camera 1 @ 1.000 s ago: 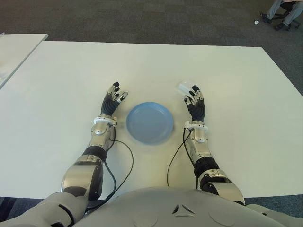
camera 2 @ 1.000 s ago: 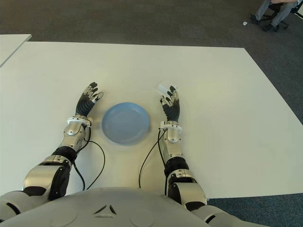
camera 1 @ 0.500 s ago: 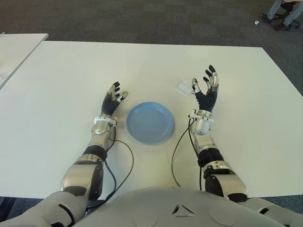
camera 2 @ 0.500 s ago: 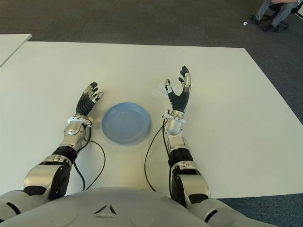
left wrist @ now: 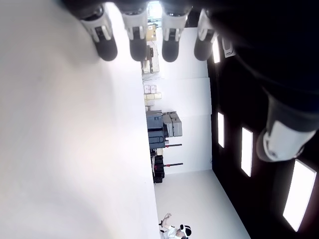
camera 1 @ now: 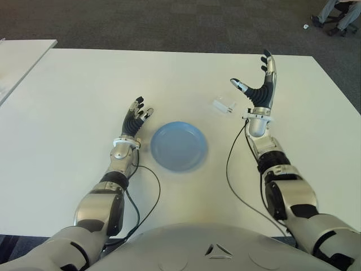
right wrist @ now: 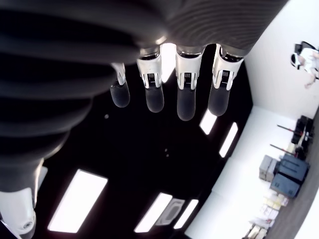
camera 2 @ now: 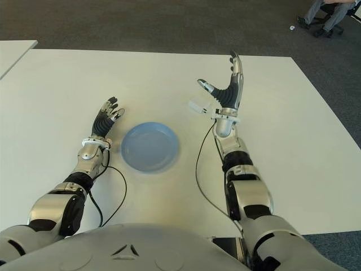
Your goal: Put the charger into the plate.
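- The right hand [camera 1: 258,90] has risen well clear of the white table [camera 1: 67,101] since a second ago, palm up, fingers spread and straight, holding nothing
- The charger [camera 1: 224,105], which that hand half covered before, now lies in plain sight on the table, just left of the raised hand and beyond the plate's right edge
- The blue plate [camera 1: 178,146] has not moved and sits between the arms
- The left hand [camera 1: 135,119] stays just left of the plate, fingers relaxed and loose, empty
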{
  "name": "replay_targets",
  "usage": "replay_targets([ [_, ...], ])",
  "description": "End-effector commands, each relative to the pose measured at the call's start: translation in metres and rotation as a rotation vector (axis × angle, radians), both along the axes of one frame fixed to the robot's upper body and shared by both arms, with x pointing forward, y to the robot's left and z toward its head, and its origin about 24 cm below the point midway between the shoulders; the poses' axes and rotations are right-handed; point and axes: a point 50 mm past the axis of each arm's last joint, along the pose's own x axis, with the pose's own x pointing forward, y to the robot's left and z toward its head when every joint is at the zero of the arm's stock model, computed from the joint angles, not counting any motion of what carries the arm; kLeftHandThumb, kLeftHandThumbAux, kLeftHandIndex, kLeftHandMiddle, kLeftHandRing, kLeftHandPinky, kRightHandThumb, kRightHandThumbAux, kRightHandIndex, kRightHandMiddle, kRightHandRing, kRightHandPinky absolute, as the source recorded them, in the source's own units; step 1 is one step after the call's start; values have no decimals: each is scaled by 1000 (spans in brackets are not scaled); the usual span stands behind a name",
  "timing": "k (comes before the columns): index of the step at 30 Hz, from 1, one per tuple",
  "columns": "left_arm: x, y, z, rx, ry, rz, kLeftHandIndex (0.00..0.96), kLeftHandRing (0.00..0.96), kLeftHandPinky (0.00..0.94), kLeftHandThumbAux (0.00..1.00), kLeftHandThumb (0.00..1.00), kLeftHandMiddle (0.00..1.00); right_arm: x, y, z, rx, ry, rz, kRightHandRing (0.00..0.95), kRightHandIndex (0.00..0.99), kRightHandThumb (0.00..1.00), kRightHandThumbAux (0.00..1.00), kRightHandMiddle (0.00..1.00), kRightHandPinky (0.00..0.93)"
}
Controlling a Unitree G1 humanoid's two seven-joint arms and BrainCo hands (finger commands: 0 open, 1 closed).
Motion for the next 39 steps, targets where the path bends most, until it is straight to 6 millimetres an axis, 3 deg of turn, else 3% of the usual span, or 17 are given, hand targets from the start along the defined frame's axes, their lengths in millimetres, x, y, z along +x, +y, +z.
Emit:
replay_targets([
  [1, -29, -10, -37, -12, 225, -19, 0, 41, 59, 544, 0, 41, 10, -3, 9, -76, 8, -10, 159, 86, 516, 601, 154, 178],
  [9, -28, -12, -37, -17, 226, -21, 0, 38, 55, 542, 0, 39, 32, -13, 27, -163, 96, -44, 167, 79, 513, 579, 165, 170],
  [17, -28, -14, -36, -22, 211, -23, 0, 44, 61, 535, 0, 47, 44, -13, 23, -287, 267, -46, 134, 38, 473, 560, 126, 130],
  [24, -29, -14, -36, -21, 206, -23, 0, 45, 53, 537, 0, 49, 44, -17, 4, -364, 439, -37, 85, 4, 446, 516, 78, 77],
  [30, -30, -13, -36, -19, 200, -25, 0, 43, 56, 536, 0, 47, 40, -26, -15, -428, 625, -17, 19, 0, 384, 389, 15, 24],
  [39, -32, -13, -36, -23, 193, -30, 0, 42, 54, 533, 0, 46, 39, -28, -27, -467, 802, 12, 0, 0, 369, 268, 0, 0],
])
